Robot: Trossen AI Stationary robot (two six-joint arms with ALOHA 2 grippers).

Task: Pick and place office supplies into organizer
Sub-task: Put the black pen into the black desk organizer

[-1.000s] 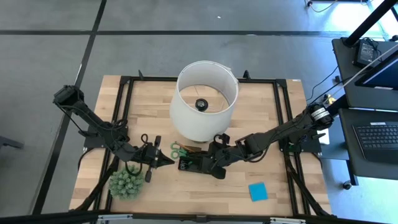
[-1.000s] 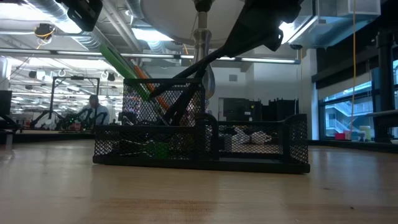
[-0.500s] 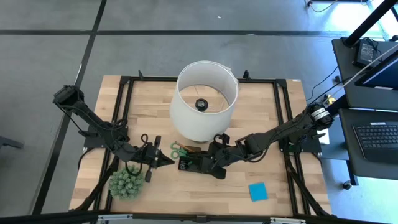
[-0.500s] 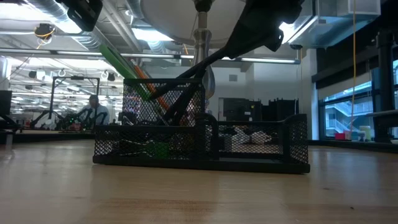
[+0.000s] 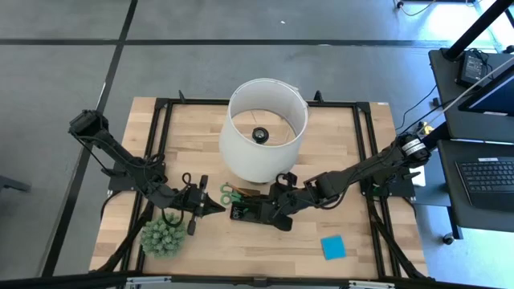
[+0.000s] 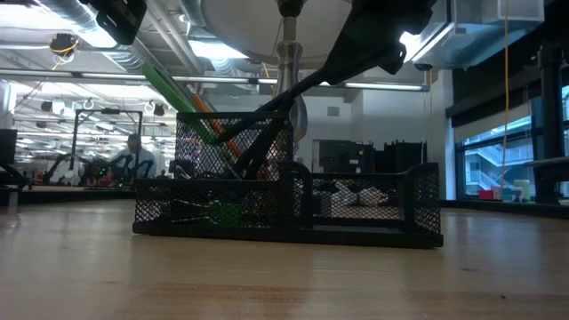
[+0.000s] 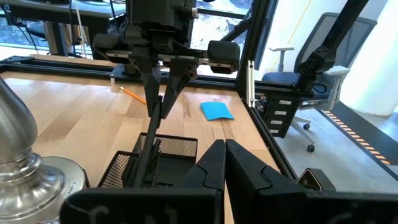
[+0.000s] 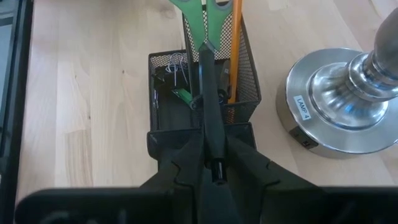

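Observation:
The black mesh organizer (image 5: 254,211) stands on the table in front of the lamp, and also shows in the low view (image 6: 284,206). Its taller compartment holds the green-handled scissors (image 8: 205,15) and an orange pencil (image 8: 236,43), both leaning out. Its low compartment holds clips (image 8: 177,64) and a green eraser (image 8: 182,95). My right gripper (image 5: 275,211) is over the organizer, shut on a thin dark pen (image 8: 207,106). My left gripper (image 5: 210,208) is shut and empty, just left of the organizer. The blue sticky-note pad (image 5: 333,247) lies flat at the near right. My right gripper pinches the dark pen near its upper end (image 8: 214,163) between its two fingers. The fingers slant down from the table's right, and the pen runs out forward along them. The pen is tilted, and its lower end (image 6: 244,164) is inside the organizer's taller compartment.
The big white lampshade (image 5: 265,128) stands over the lamp's silver base (image 8: 339,106), just behind the organizer. A spiky green plant ball (image 5: 161,237) sits at the near left. Another orange pencil (image 7: 134,94) lies on the table beyond the organizer, near the blue pad (image 7: 216,111).

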